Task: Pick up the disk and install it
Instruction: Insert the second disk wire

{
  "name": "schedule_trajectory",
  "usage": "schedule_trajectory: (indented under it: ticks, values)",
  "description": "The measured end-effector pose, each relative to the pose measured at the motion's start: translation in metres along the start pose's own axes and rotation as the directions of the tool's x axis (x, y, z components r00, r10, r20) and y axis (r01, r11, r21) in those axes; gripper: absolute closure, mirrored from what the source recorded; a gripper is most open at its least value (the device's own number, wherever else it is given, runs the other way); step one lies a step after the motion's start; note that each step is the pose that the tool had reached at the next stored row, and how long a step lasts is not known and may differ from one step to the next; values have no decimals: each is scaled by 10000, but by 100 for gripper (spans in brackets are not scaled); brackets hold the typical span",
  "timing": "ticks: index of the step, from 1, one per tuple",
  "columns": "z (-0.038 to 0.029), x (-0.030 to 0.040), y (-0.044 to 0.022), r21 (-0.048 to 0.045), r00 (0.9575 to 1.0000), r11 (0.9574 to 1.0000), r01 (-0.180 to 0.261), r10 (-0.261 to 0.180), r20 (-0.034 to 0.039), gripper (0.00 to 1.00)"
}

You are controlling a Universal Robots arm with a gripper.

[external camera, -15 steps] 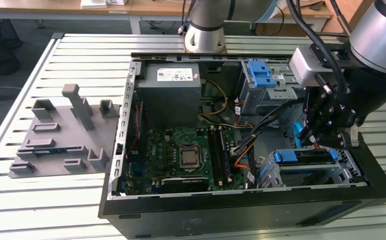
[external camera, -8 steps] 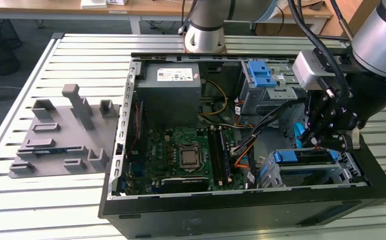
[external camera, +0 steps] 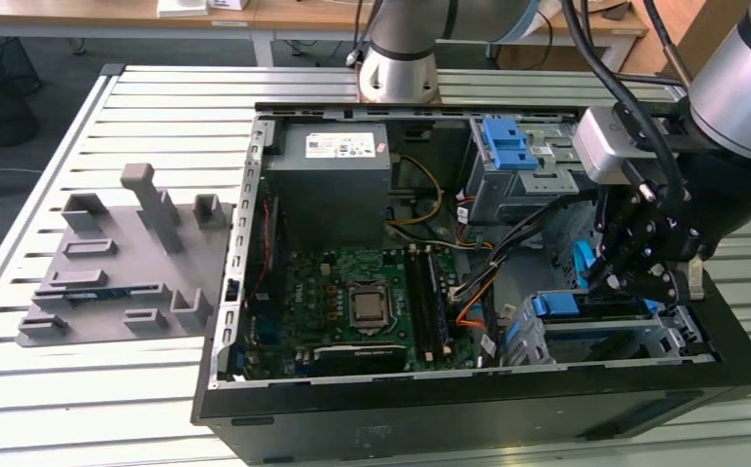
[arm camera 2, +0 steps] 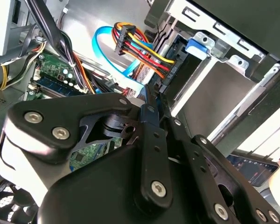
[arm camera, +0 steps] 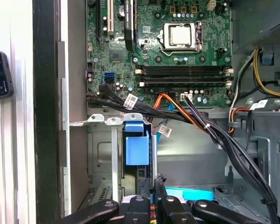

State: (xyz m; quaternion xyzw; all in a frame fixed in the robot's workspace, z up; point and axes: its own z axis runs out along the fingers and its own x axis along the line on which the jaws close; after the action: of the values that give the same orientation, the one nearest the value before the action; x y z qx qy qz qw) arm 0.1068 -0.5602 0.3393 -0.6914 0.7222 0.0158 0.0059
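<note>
The gripper [external camera: 646,277], fingers pinched most likely on something thin, hangs over the disk [external camera: 592,309], which seems already seated in its bay.

Gripper [external camera: 648,282] linkage hiding its own fingertips in the exterior view, phone [arm camera: 0,75] being cut off by the first wrist view's edge

White sticker [external camera: 344,146] on grey power supply [external camera: 343,180], exterior view: rows of dark print plus small red mark, none legible. Small white tags [arm camera: 131,101] on black cables [arm camera: 144,111], first wrist view: print too fine to make out. Motherboard [arm camera: 158,46] carries tiny white markings, unreadable. Phone [arm camera: 0,77] at case edge: screen lit, nothing legible. No text, number or sign can be read anywhere.
</note>
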Motion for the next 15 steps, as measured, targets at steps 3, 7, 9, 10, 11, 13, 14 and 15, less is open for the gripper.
schedule_trajectory:
  ticks: [3, 7, 9, 10, 11, 13, 14, 15]
  values:
    - [2, 3, 0, 0, 10000, 10000, -7, 7, 0, 84]
    - [5, 22, -2, -11, 10000, 10000, -44, 44, -1, 84]
    - [8, 23, -5, -12, 10000, 10000, -56, 56, -1, 84]
    - [11, 23, -7, -12, 10000, 10000, -62, 62, -1, 84]
    - [14, 24, -10, -12, 10000, 10000, -65, 65, -1, 84]
    - [18, 23, -18, -12, 10000, 10000, -73, 73, -2, 84]
    - [20, 23, -20, -11, 10000, 10000, -75, 75, -1, 84]
    - [23, 24, -21, -12, 10000, 10000, -77, 77, 0, 84]
